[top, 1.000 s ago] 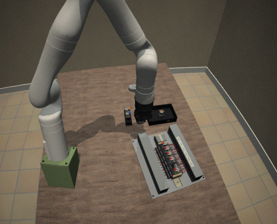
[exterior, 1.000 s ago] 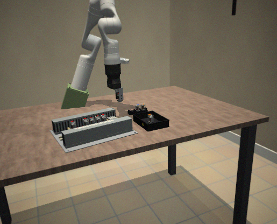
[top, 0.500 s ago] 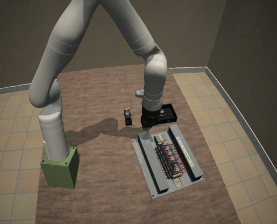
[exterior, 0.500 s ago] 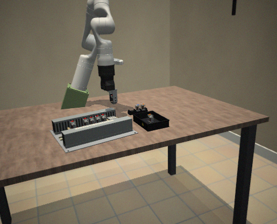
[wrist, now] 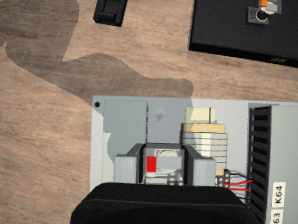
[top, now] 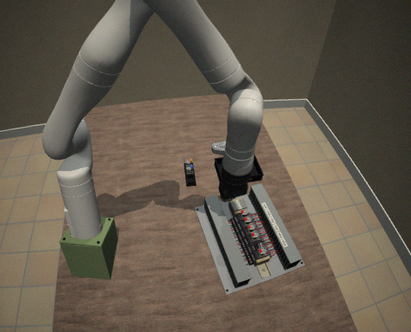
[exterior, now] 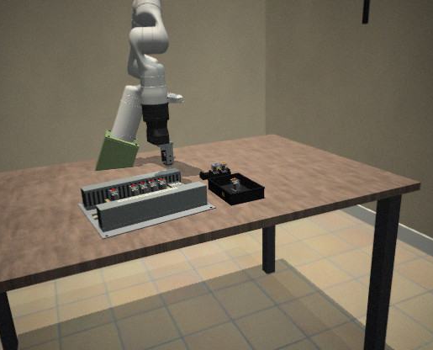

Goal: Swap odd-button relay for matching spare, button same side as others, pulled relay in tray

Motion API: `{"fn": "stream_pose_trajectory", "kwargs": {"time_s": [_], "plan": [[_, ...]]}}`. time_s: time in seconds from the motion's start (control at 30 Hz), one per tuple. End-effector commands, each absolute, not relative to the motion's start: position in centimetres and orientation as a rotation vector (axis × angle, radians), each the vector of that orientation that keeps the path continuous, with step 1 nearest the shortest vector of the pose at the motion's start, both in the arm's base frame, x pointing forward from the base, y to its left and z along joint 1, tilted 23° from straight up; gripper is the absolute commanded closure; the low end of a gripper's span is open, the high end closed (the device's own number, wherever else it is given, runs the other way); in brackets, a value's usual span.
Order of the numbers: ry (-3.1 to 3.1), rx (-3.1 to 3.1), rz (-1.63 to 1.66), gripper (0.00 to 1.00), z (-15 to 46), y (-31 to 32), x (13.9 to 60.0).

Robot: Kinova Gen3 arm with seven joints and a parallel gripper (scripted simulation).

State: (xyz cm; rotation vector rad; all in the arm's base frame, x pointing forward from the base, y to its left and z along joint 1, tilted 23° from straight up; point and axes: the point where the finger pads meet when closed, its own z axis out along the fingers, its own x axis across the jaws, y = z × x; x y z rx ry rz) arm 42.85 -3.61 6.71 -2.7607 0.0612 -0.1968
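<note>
My gripper (exterior: 166,156) (wrist: 162,158) is shut on a relay with a red test button (wrist: 151,164), above the panel's far end. The button is on the left of the relay's top in the wrist view. On the panel, several red-button relays (top: 251,227) (exterior: 143,188) stand in a row, with a gap (top: 258,243) between the nearest one and the others in the top view. A relay with an orange button (exterior: 234,183) (wrist: 270,7) lies in the black tray (exterior: 245,196) (wrist: 220,35). The gripper hides the row in the wrist view.
Grey ducts (top: 227,243) (top: 277,227) flank the row on the panel plate (top: 214,244) (exterior: 160,218). Red wires run beside the sockets. A black holder (top: 191,183) (wrist: 110,12) with a blue-button relay (exterior: 214,168) and an orange-button relay (exterior: 224,167) stands left of the tray in the top view.
</note>
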Motion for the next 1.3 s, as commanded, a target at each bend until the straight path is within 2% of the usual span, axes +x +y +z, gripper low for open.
{"fn": "stream_pose_trajectory", "kwargs": {"time_s": [0.0, 1.27], "plan": [[0.061, -2.759, -0.187, 1.00, 6.0, -5.2, 43.1], [0.061, -2.758, -0.185, 1.00, 2.1, -15.6, 46.6]]}}
